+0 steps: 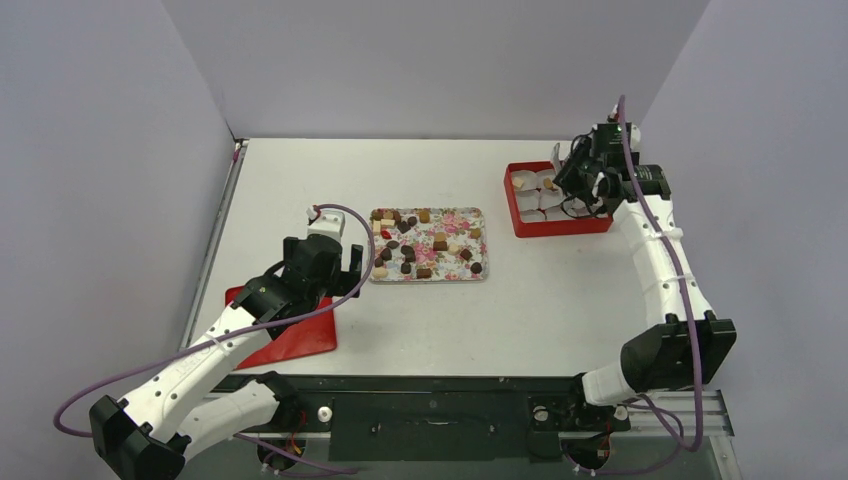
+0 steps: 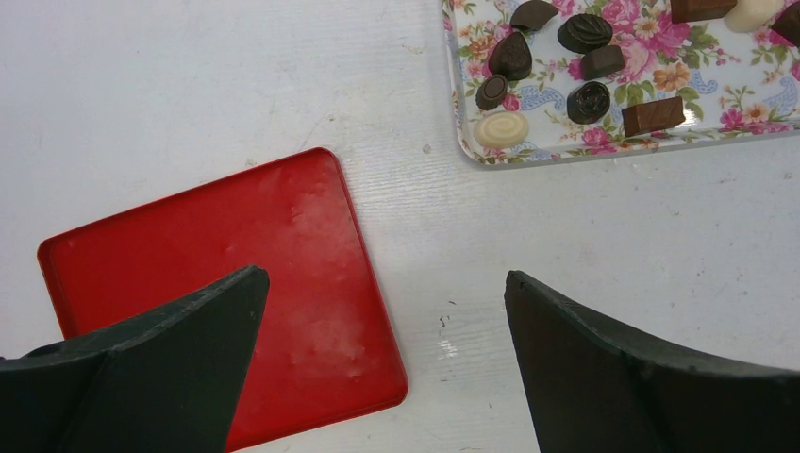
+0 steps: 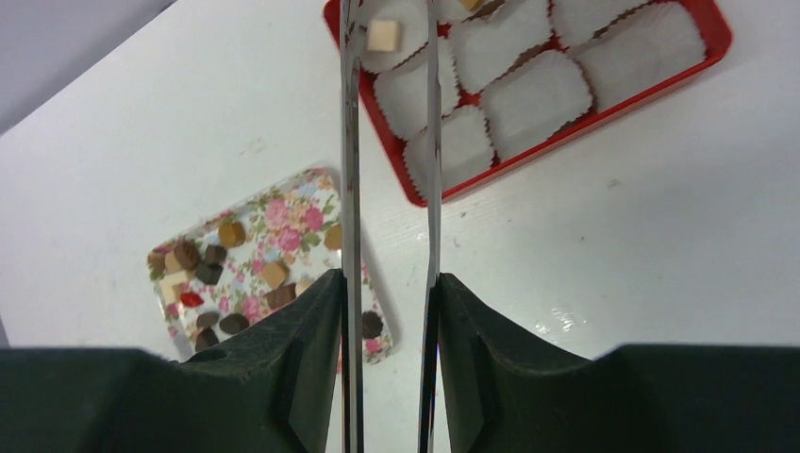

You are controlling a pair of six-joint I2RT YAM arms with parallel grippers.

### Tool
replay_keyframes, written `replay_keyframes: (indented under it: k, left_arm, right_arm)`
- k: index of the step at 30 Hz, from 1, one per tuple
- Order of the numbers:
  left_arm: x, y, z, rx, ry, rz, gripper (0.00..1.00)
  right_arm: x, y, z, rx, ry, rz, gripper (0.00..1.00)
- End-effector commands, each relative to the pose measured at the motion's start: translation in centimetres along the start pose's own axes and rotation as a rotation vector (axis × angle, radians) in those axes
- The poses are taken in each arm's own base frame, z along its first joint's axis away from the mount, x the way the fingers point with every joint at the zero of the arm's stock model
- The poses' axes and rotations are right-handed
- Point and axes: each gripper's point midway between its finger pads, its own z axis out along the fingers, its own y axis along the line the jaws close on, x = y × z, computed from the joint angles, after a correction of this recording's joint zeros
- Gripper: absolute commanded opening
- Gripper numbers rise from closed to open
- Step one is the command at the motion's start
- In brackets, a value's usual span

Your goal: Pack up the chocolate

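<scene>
1. The left end effector [image 2: 385, 278] hangs over the bench [image 2: 189, 85]. Its two dark fingers [image 2: 170, 368] are spread wide apart. It is let go and has nothing in it.
2. One of its fingers is over a flat red lid [image 2: 283, 245]. The other is over bare bench. The lid lies flat near the left side of the bench.
3. Most of the chocolate [image 2: 587, 101] sits on a flowery tray [image 2: 528, 158] in the middle of the bench. The tray is near the lid but not touching it. The pieces are dark brown, tan and cream, and they lie spread out.
4. A red box [image 1: 560, 229] sits far over on the right side of the bench, only a little apart from the tray. White paper cups [image 3: 528, 99] are packed side by side in it.
5. The right end effector [image 3: 401, 85] is up over the box. It has two long, thin metal blades pointing down at the cups. The blades stand a little apart, and I see nothing pinched between them.
6. A cream cube [image 3: 382, 35] lies in a cup between the blades. It is close to one blade and apart from the other.
7. A tan piece [image 3: 469, 4] peeks out from a cup nearby.
</scene>
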Motion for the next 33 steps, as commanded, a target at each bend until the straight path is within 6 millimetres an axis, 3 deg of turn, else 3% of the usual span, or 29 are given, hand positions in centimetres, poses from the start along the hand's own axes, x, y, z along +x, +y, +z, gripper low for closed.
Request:
replay_keyframes:
  k: [1,13,20,33]
  left_arm:
    - [-0.5,0.4,0.0,-0.018,-0.019,-0.004,0.96]
    - [-0.3,0.9,0.3,-0.054,-0.008,0.001,0.97]
    - [-0.1,1.7,0.5,-0.110,0.006,0.000,0.96]
    - [0.0,3.9,1.0,-0.219,0.024,-0.038,0.97]
  right_arm:
    - [1.2,2.7,-3.1,-0.079,-0.030,-0.055,0.35]
    - [7.5,9.2,-6.4,-0.206,0.011,-0.217,0.35]
    - [12.6,12.6,-7.1,-0.273,0.080,-0.334,0.35]
    - [23.2,15.0,-6.1,-0.331,0.267,-0.517,0.35]
